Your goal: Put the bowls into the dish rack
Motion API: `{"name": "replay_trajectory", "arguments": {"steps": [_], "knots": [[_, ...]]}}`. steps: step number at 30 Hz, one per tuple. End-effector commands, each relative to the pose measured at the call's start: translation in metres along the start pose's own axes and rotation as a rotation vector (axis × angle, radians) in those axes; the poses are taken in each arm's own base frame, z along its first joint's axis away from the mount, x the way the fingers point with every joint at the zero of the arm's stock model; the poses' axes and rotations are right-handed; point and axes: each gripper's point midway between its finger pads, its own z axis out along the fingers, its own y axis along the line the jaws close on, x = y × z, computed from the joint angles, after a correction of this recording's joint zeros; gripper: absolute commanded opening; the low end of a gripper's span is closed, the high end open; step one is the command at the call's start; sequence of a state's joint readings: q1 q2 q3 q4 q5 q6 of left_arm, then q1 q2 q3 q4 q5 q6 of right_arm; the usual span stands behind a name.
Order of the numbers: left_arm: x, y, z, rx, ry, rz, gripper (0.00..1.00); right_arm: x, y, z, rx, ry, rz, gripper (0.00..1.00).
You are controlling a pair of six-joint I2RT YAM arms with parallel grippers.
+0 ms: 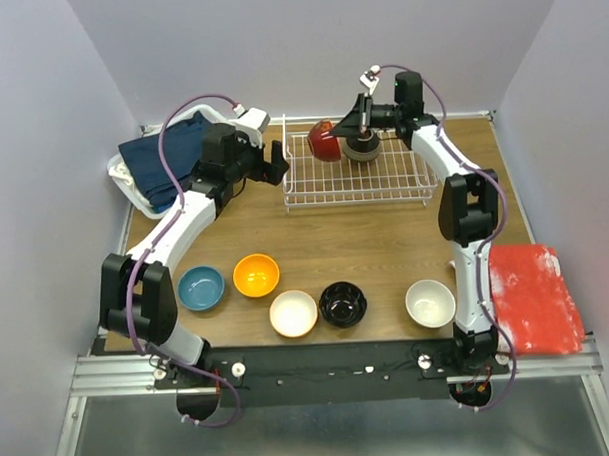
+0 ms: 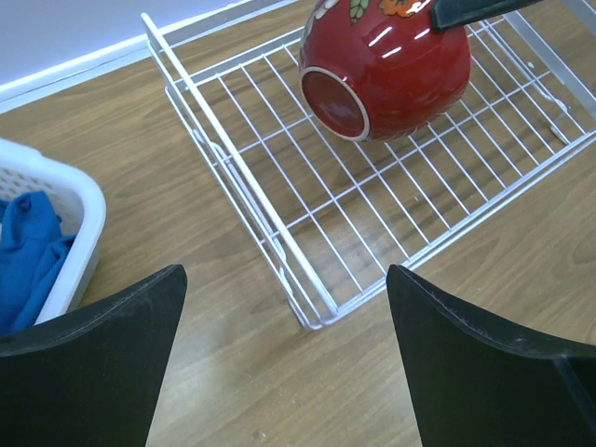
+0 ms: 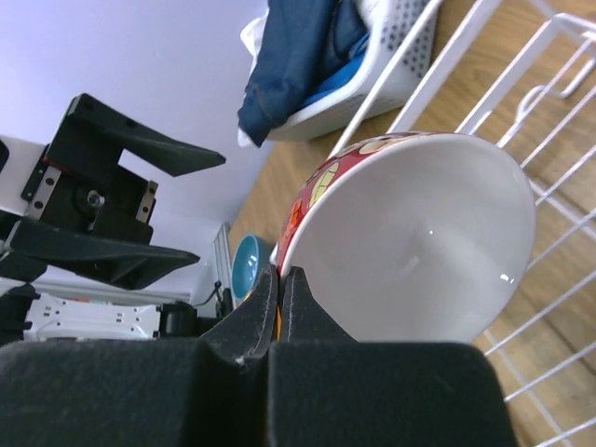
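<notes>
On the left of the counter's (image 1: pixel 385 247) far side, your left gripper (image 1: pixel 277 161) hangs spread wide and empty, just off the left end of the dish rack (image 1: pixel 388 190). Inside that end the red bowl (image 1: pixel 324 142) is tipped on its side over the wires, foot toward the left gripper, mouth toward the right. Your right gripper (image 3: pixel 279 277) is pinched tight on its rim, so that arm, I judge, is the one to let go. The left wrist view shows the foot and the wires beneath; only the right wrist view shows the pinch and the white inside. Five more bowls (image 1: pixel 293 313) line the near edge, well apart from both grippers.
</notes>
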State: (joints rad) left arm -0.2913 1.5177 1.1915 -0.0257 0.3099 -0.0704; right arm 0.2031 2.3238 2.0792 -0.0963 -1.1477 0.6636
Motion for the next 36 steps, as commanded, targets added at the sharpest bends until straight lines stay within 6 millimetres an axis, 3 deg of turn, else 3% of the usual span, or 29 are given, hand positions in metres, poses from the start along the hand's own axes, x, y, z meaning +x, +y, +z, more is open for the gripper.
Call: {"name": "replay_trajectory", "arguments": {"steps": [1, 6, 18, 28, 36], "knots": [[-0.018, -0.007, 0.017, 0.059, -0.005, 0.053, 0.98, -0.029, 0.000, -0.009, -0.074, -0.059, -0.054, 0.01], [-0.021, -0.003, 0.029, 0.050, 0.017, 0.056, 0.97, -0.030, -0.030, -0.007, -0.068, -0.076, -0.003, 0.01], [-0.010, -0.014, 0.052, 0.087, 0.072, 0.057, 0.97, -0.030, -0.064, -0.003, -0.047, -0.109, 0.031, 0.01], [-0.006, -0.022, 0.098, 0.098, 0.102, 0.068, 0.96, -0.038, -0.079, -0.032, 0.009, -0.140, 0.042, 0.02], [-0.010, -0.022, 0.138, 0.085, 0.100, 0.081, 0.91, -0.035, -0.087, -0.041, 0.035, -0.141, 0.045, 0.04]]}}
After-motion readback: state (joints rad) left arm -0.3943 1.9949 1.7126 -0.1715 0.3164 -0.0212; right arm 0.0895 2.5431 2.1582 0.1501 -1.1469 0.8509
